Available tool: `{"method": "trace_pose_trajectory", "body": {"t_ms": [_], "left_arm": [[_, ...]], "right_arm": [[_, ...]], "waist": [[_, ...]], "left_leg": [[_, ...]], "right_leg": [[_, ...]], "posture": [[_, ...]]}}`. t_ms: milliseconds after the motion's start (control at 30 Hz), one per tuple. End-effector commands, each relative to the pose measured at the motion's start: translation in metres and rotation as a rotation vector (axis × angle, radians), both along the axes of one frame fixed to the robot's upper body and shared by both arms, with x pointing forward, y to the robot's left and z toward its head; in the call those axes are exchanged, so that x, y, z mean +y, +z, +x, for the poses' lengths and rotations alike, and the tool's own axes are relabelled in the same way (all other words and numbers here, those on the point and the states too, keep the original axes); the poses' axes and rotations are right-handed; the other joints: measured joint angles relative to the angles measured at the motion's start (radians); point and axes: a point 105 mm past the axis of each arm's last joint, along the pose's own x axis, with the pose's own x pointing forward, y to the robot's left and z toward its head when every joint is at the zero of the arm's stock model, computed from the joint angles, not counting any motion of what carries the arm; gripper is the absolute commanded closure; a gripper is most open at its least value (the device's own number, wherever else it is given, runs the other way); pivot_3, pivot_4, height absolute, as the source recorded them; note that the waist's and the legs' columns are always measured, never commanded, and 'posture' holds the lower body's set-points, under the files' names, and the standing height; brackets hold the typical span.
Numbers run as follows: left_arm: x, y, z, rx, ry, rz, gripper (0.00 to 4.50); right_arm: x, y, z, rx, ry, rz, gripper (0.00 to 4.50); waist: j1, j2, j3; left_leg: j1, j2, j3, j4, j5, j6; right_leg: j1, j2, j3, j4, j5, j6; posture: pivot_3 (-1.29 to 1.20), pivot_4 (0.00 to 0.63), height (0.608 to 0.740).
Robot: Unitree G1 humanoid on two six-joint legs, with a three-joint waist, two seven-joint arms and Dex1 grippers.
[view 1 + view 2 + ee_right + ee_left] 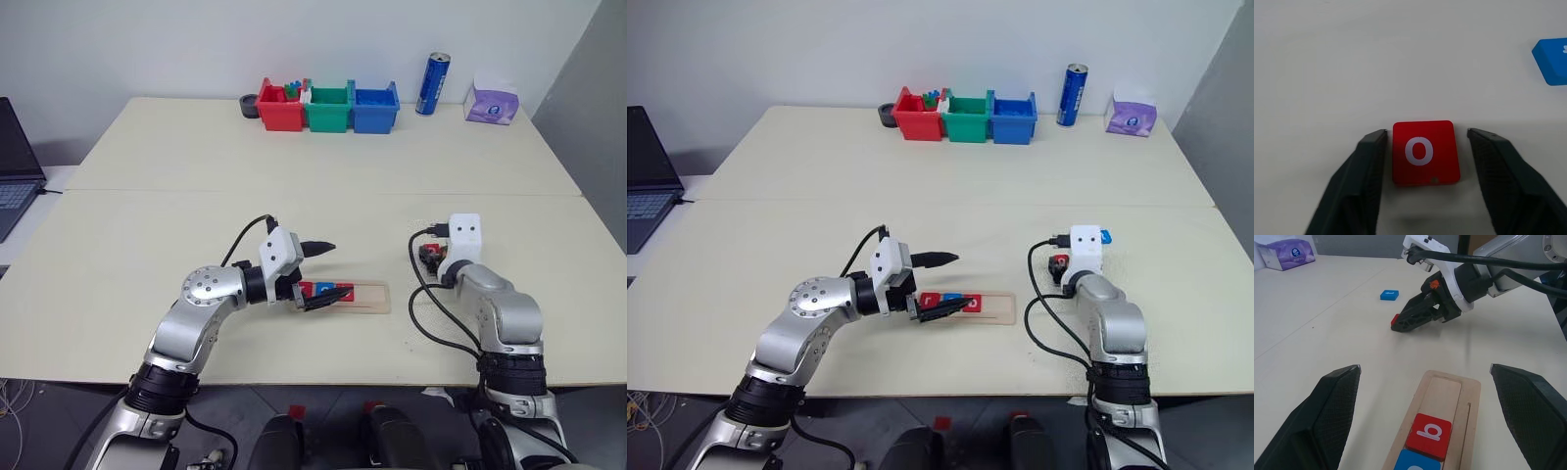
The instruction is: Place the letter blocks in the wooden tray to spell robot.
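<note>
The wooden tray point(374, 297) lies in front of me with letter blocks in its left part: a red one point(307, 290), a blue one point(1413, 462) and a red "b" point(1429, 433). My left gripper point(329, 274) hovers over those tiles, open wide and holding nothing. To the right, a red "o" block point(1423, 152) lies flat on the table. My right gripper point(1427, 132) is lowered around it, open, with a narrow gap on each side of the tile. A blue block point(1104, 236) lies just beyond that hand.
Red point(279, 106), green point(328, 108) and blue point(375, 108) bins stand at the table's far edge, with a blue can point(432, 84) and a purple tissue pack point(492, 102) to their right. A laptop point(15, 166) sits at the left. Cables loop by both wrists.
</note>
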Motion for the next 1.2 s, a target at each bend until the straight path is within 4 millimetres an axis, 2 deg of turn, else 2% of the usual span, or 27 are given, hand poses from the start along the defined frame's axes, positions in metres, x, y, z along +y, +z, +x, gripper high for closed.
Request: {"method": "trace_pose_trajectory", "body": {"t_ms": [33,100,233,333,433,833,1033,1133,1200], "left_arm": [[-0.002,0.013,0.0,-0.049,-0.013,-0.012,0.0],[-0.003,0.013,-0.002,-0.049,-0.02,-0.01,0.0],[-0.005,0.009,-0.012,-0.039,-0.08,0.003,0.0],[-0.005,0.006,-0.022,-0.023,-0.138,0.018,0.0],[-0.005,0.004,-0.024,-0.02,-0.158,0.03,0.0],[-0.006,-0.001,-0.022,-0.026,-0.176,0.042,0.0],[-0.006,0.0,-0.02,-0.04,-0.168,0.037,0.0],[-0.007,-0.001,-0.02,-0.039,-0.171,0.036,0.0],[-0.007,-0.001,-0.02,-0.039,-0.173,0.036,0.0]], "right_arm": [[0.001,0.002,-0.004,0.002,0.001,0.0,2.96],[0.001,0.004,-0.009,0.012,0.012,-0.012,3.05],[-0.001,0.007,-0.035,0.065,0.029,-0.017,3.05],[0.008,0.005,-0.061,0.13,0.094,-0.021,3.05],[0.02,0.002,-0.081,0.185,0.146,-0.01,3.05],[0.026,-0.002,-0.084,0.24,0.174,0.002,3.05],[0.024,0.011,-0.079,0.173,0.193,0.016,1.0],[0.018,0.027,-0.075,0.107,0.17,0.03,0.02],[0.01,0.049,-0.067,0.027,0.149,0.024,0.02]], "waist": [[0.0,0.0,0.0],[0.0,0.0,0.0],[0.001,0.0,0.0],[0.001,0.0,0.0],[0.0,0.0,0.0],[-0.001,0.0,0.0],[-0.001,0.0,0.0],[-0.001,0.0,0.0],[-0.002,0.0,0.0]], "left_leg": [[0.0,0.0,0.0,0.0,0.0,0.0],[0.0,0.0,0.0,0.0,0.0,0.0],[-0.001,0.001,0.0,-0.001,0.0,0.0],[-0.001,0.001,-0.001,-0.001,0.0,0.0],[-0.001,0.001,-0.002,-0.001,0.0,0.0],[0.0,0.0,-0.001,-0.001,0.0,0.0],[0.0,0.0,-0.001,-0.001,0.0,0.0],[0.0,0.0,-0.001,-0.001,0.0,0.0],[0.0,0.0,-0.001,-0.001,0.0,0.0]], "right_leg": [[0.0,0.0,0.0,0.0,0.0,0.0],[0.0,0.0,0.0,0.0,0.0,0.0],[0.0,0.0,0.0,-0.001,0.0,0.0],[0.0,0.0,0.0,-0.001,-0.001,0.0],[0.0,0.0,0.0,-0.001,-0.001,0.001],[0.0,0.003,0.0,-0.001,-0.002,0.003],[0.0,0.003,0.0,-0.001,-0.002,0.003],[0.0,0.003,0.0,-0.001,-0.002,0.003],[-0.001,0.003,0.0,-0.001,-0.002,0.003]], "posture": [[0.0,0.15,0.74],[0.0,0.15,0.74],[0.0,0.15,0.74],[0.0,0.15,0.74],[0.0,0.15,0.74],[0.0,0.15,0.74],[0.0,0.15,0.74],[0.0,0.15,0.74],[0.0,0.15,0.74]]}}
